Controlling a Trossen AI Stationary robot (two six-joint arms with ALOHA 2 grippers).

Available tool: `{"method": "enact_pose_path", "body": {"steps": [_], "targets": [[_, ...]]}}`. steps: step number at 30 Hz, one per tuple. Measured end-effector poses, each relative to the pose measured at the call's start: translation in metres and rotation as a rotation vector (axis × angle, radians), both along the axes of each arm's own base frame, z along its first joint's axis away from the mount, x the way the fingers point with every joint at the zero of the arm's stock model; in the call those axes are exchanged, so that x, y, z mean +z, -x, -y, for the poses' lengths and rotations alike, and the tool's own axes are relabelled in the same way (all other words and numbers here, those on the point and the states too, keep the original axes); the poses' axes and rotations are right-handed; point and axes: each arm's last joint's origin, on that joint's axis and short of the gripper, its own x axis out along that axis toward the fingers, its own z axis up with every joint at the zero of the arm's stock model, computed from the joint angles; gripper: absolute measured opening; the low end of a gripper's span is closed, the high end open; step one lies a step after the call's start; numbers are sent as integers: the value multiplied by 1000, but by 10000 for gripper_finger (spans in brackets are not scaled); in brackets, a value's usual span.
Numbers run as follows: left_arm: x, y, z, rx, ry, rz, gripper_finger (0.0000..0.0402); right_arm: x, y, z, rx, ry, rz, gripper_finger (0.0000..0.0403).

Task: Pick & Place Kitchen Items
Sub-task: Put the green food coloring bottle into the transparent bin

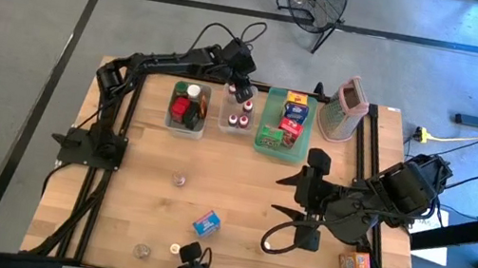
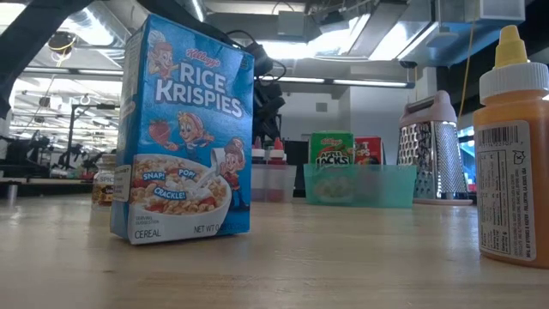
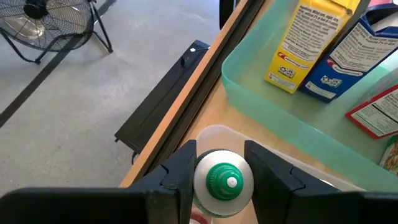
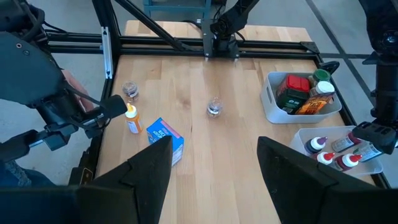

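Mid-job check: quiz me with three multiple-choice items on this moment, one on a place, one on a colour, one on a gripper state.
1. Where is the Rice Krispies box?
A. In the green tray
B. Loose on the wooden table, in its front half
C. In the left gripper

2. What colour is the cap of the bottle between the left gripper's fingers?
A. Green
B. Red
C. Orange

3. How does the right gripper stand?
A. Shut on the box grater
B. Shut on a jar
C. Open, holding nothing

Answers:
1. B: the high view shows it alone on bare boards, apart from the green tray at the far edge.
2. A: the left wrist view shows the left gripper closed around a green-capped bottle over a clear bin.
3. C: the right wrist view shows the right gripper with its fingers spread and only table between them.
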Motion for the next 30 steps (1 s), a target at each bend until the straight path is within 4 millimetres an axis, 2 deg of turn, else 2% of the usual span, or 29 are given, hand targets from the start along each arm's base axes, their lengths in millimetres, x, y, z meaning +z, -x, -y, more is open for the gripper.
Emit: {"method": "enact_pose_path", "body": {"steps": [9, 15, 30], "targets": [[-1, 0, 0, -1, 6, -6, 113, 0, 0, 0, -6, 4, 3, 238], [-17, 3, 3, -11, 30, -3, 113, 0, 0, 0, -7, 2, 4, 238], [-16, 2, 2, -32, -7, -1, 113, 0, 0, 0, -14, -3, 6, 238]]}}
